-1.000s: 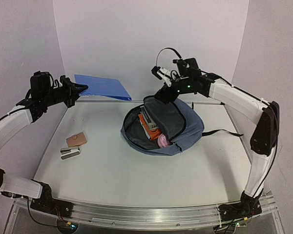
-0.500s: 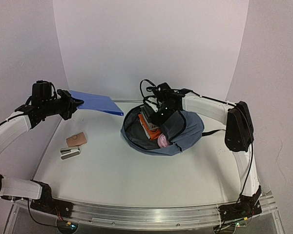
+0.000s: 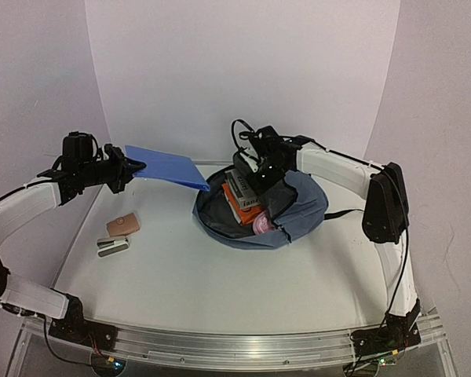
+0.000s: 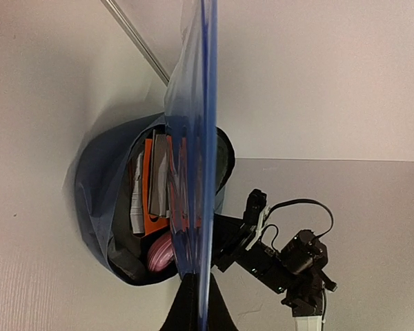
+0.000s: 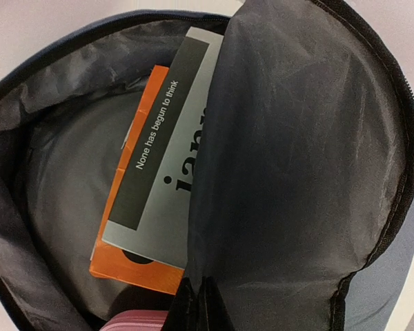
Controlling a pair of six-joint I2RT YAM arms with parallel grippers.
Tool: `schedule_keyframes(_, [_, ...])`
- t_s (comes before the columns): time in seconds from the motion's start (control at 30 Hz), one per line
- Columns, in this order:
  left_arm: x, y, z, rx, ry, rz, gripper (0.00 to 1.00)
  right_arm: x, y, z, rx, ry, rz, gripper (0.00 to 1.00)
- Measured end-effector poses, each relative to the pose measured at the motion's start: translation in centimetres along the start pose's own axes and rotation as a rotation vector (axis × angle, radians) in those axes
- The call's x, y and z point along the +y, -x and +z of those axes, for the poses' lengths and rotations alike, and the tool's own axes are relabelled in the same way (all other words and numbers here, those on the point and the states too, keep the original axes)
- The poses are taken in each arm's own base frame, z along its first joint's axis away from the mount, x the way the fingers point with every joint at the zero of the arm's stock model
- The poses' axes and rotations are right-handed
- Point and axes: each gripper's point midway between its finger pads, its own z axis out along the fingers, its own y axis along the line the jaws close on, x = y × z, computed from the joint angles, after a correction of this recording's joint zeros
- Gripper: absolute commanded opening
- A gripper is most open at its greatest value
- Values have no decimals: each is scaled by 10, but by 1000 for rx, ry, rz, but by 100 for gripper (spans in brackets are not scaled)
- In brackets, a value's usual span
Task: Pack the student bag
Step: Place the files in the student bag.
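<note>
The student bag point(image 3: 302, 206), slate-blue with grey lining, lies open mid-table. Inside it are an orange and grey book point(image 5: 152, 200) and a pink item point(image 3: 261, 226). My right gripper point(image 3: 264, 182) sits at the bag's mouth, shut on the edge of the grey-lined flap point(image 5: 297, 172); its fingertips point(image 5: 193, 303) pinch the fabric. Left of the bag, my left gripper point(image 3: 135, 166) is shut on a flat blue folder point(image 3: 169, 167) and holds it in the air, its far corner over the bag's left rim. The left wrist view shows the folder point(image 4: 207, 138) edge-on above the bag point(image 4: 96, 200).
A tan wallet point(image 3: 123, 225) and a small white and grey item point(image 3: 113, 247) lie on the table at the left. A black strap point(image 3: 361, 214) trails right from the bag. Pale walls close in the back and both sides.
My right gripper dropped from above the bag's back to the flap and closed on it. My left arm lowered the folder toward the bag.
</note>
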Motion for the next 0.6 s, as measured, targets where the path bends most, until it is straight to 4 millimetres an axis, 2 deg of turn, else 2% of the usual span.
schedule_keyframes(0.1, [-1,-10,18,49,-23,18,0,-3,8,-11,-25,39,64,0])
schedule_keyframes(0.33, [1,-48,71,189,-40,63,0,-12,34,-36,-102,85,184,0])
schedule_keyframes(0.6, [10,-72,122,263,-72,79,0,-5,45,-44,-129,137,231,0])
